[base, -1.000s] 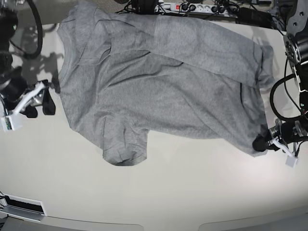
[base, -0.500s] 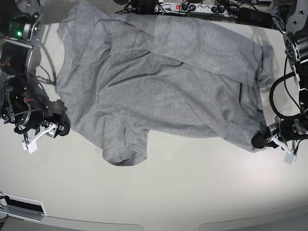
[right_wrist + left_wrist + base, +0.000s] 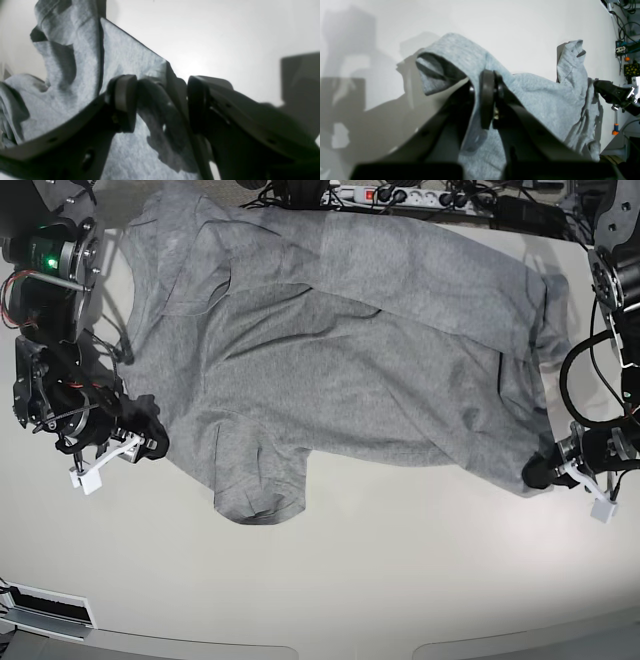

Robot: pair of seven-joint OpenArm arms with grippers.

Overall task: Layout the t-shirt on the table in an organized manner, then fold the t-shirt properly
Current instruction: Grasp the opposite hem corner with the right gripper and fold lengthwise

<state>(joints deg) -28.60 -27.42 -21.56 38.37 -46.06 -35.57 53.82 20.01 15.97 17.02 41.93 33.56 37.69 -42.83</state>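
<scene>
Right end effector point(image 3: 162, 102) reached t-shirt point(image 3: 330, 360) edge.

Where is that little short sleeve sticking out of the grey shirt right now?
In the base view the sleeve points toward the table's near edge, left of centre, beside the right gripper.
</scene>
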